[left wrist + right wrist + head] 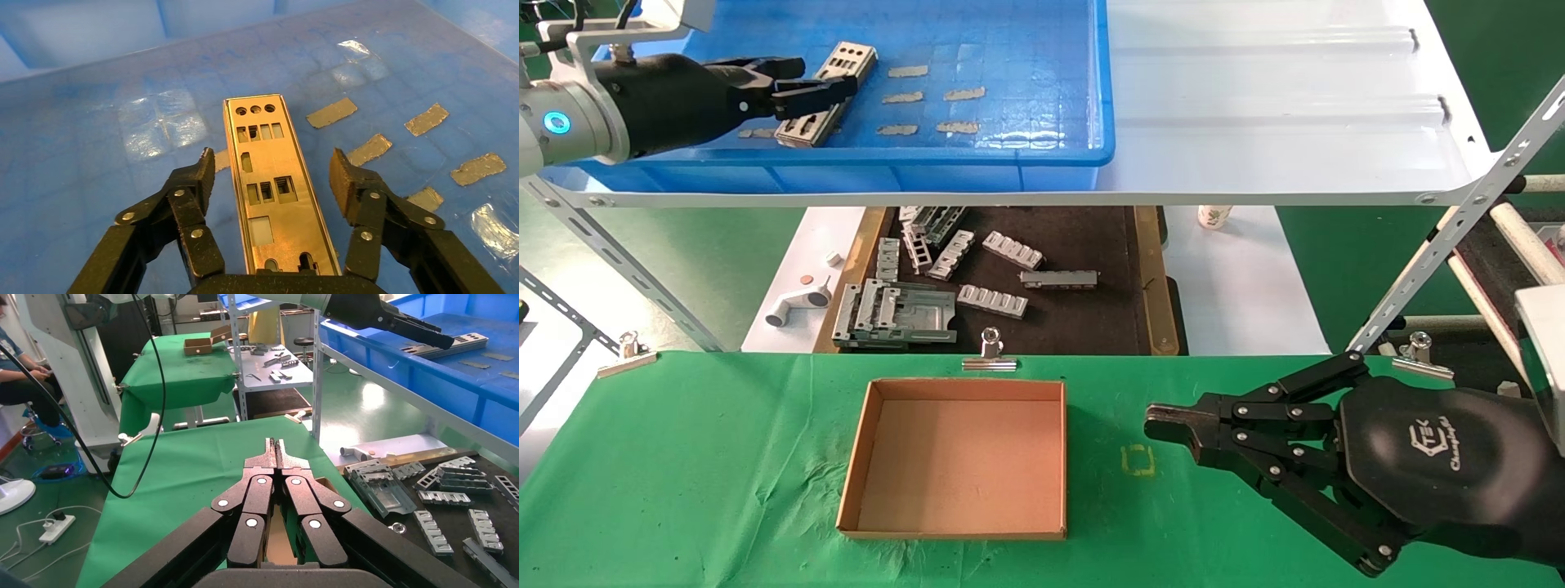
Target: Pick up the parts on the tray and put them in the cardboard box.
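Two silver-grey punched metal plates lie stacked on the floor of the blue tray [1042,73] on the upper shelf. My left gripper [825,86] is open over their middle. In the left wrist view the plates lie lengthwise between the two fingers [202,174], which stand apart on either side of them, and the gripper [273,177] holds nothing. The brown cardboard box [960,465] sits empty on the green cloth below. My right gripper [1152,425] is shut and empty just right of the box; it also shows in the right wrist view [275,444].
Several beige tape scraps [907,72] lie on the tray floor right of the plates. Under the shelf, a dark brown-rimmed tray [1091,245] holds chunky grey brackets. A binder clip [990,355] pins the green cloth [682,457] behind the box.
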Robot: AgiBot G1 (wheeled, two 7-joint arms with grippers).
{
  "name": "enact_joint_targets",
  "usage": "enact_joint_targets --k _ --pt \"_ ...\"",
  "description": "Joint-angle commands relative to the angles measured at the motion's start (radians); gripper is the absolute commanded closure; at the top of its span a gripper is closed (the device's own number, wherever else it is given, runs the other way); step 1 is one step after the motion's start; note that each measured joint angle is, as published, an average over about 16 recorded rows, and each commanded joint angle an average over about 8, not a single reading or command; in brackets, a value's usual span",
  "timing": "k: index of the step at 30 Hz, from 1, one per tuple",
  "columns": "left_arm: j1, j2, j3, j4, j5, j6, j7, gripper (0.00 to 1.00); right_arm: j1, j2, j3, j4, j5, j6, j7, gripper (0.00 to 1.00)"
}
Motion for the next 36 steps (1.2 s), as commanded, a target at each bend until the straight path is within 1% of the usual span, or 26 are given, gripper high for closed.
enact_joint_targets --k 1,25,32,36 --pt "0.001 0.0 0.0 -0.001 0.0 -0.003 0.001 1.0 0.0 0.0 0.0 0.0 0.0 0.0 0.0 1.0" --pt "0.0 -0.005 -0.007 -0.016 -0.01 -0.002 0.022 1.0 0.0 0.0 0.0 0.0 0.0 0.0 0.0 1.0" --pt "-0.013 -0.018 -0.02 -0.036 -0.028 0.032 0.047 1.0 0.0 0.0 0.0 0.0 0.0 0.0 0.0 1.0" --pt "-0.024 -0.034 -0.022 -0.056 -0.032 0.091 0.07 1.0 0.0 0.0 0.0 0.0 0.0 0.0 0.0 1.0"
